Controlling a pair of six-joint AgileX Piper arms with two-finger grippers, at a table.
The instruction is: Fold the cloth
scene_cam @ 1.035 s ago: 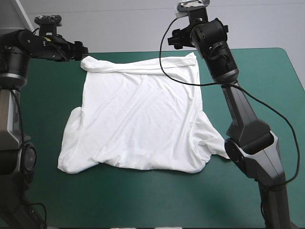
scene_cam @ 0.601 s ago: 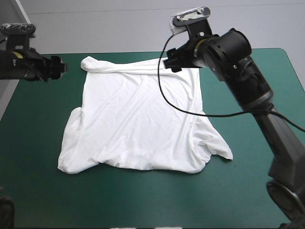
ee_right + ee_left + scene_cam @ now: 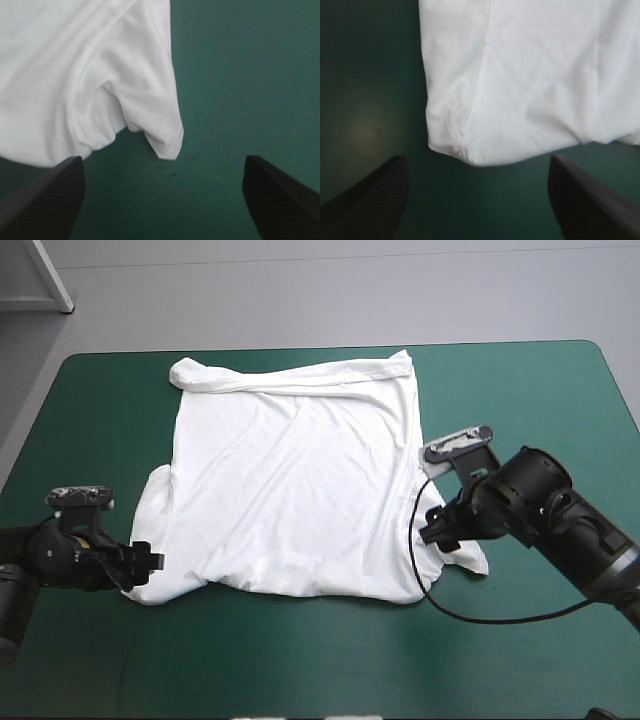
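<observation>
Open and empty, left pincer (image 3: 148,561) and right pincer (image 3: 433,531) came down beside the T-shirt (image 3: 290,490).

The T-shirt (image 3: 290,470) is plain white all over, with pale grey shading in its folds. The desk (image 3: 530,400) has an even teal-green cover. The left tool (image 3: 477,160) and the right tool (image 3: 163,159) each show 2 black fingers.

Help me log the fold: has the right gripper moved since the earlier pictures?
Yes. The right gripper came from the T-shirt's far corner toward the table's near edge, now open at the sleeve.
</observation>
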